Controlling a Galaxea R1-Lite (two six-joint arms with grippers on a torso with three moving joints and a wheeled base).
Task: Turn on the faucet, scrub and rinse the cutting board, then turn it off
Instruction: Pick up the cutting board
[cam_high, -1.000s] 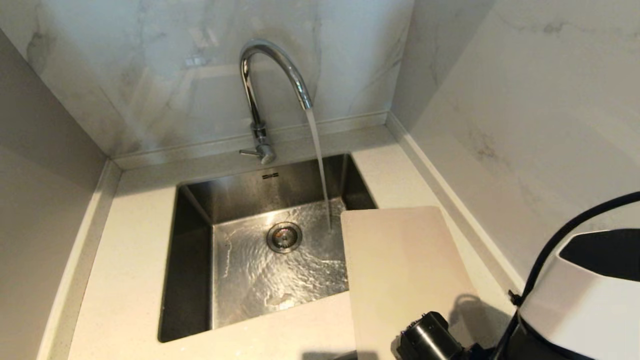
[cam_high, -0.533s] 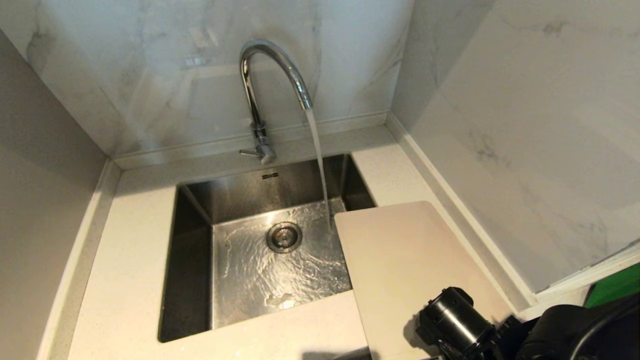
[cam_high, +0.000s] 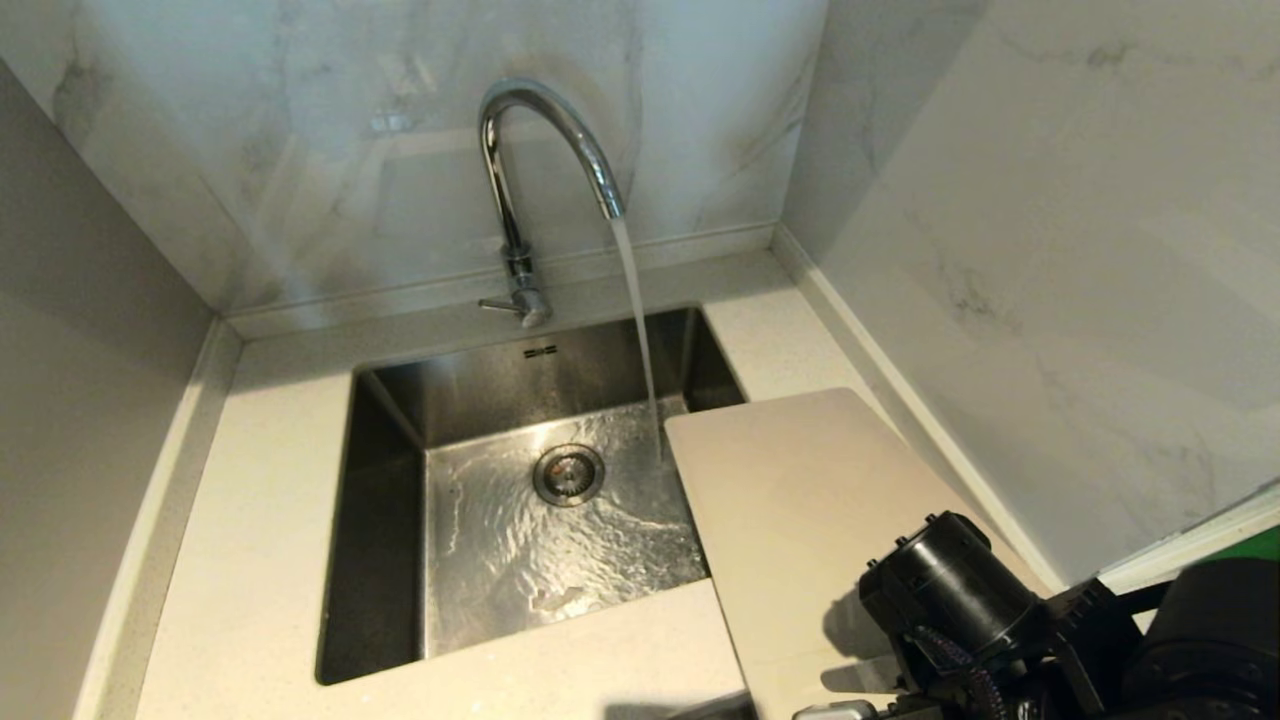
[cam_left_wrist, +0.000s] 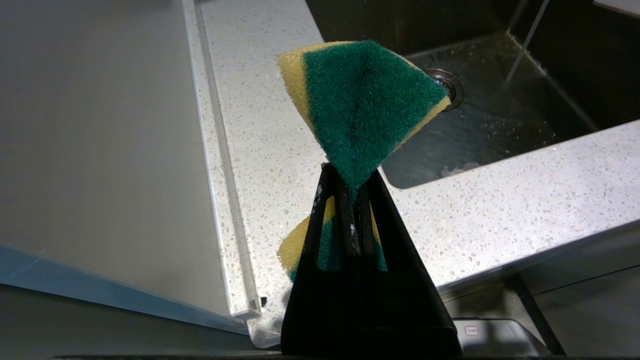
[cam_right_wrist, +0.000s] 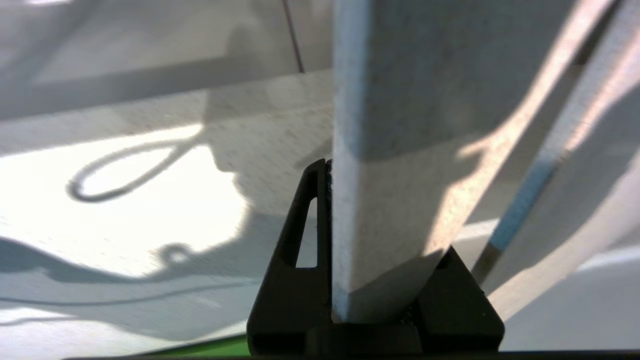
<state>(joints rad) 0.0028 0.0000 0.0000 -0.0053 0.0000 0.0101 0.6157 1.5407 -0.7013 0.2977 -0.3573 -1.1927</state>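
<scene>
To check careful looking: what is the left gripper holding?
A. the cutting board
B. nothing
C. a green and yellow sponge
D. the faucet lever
C: in the left wrist view the left gripper is shut on the green and yellow sponge, pinching its middle.

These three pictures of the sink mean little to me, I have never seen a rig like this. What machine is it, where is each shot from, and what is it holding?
It is a two-armed robot on wheels, with a camera on its head and one on each wrist.

The head view looks down at a steel sink set in a pale speckled counter. The faucet is on: water runs into the basin.

The left wrist view looks along the left gripper. It is shut on a green and yellow sponge, beside the sink.

The right wrist view looks along the right gripper, shut on one edge of the cutting board. In the head view the cream board's far corner overhangs the sink, close to the stream but not under it, with the black right arm at the lower right.
</scene>
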